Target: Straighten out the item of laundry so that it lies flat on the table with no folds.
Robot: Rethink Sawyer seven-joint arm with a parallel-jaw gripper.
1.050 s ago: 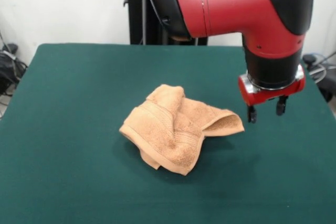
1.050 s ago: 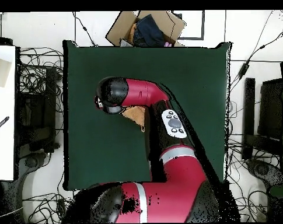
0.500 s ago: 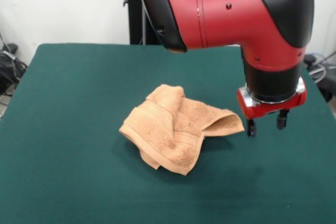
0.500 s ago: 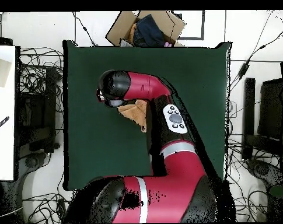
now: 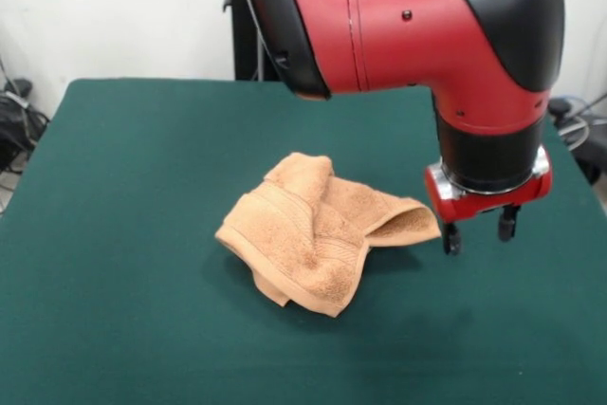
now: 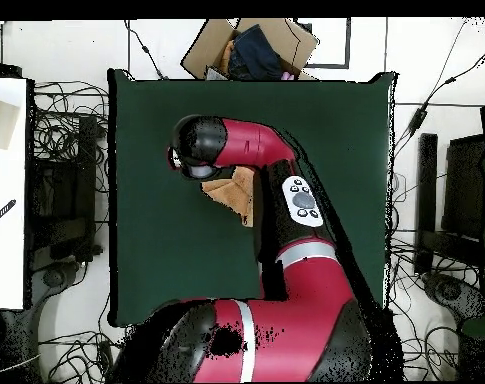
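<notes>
The item of laundry (image 5: 318, 231), a peach-orange terry towel, lies crumpled and folded over itself in the middle of the dark green table (image 5: 123, 168). One lifted flap points right. My gripper (image 5: 475, 231) hangs open just right of that flap, slightly above the cloth, with nothing between its two black fingers. In the overhead view only a small part of the towel (image 6: 234, 194) shows beside the red arm, and the arm's black head hides the gripper.
An open cardboard box (image 6: 248, 48) holding dark cloth sits beyond the table's far edge in the overhead view. Cables and equipment lie on the floor at both sides. A white surface (image 6: 6, 190) stands at the left.
The gripper has moved a little toward the front camera, at about the same height. The towel has not moved.
</notes>
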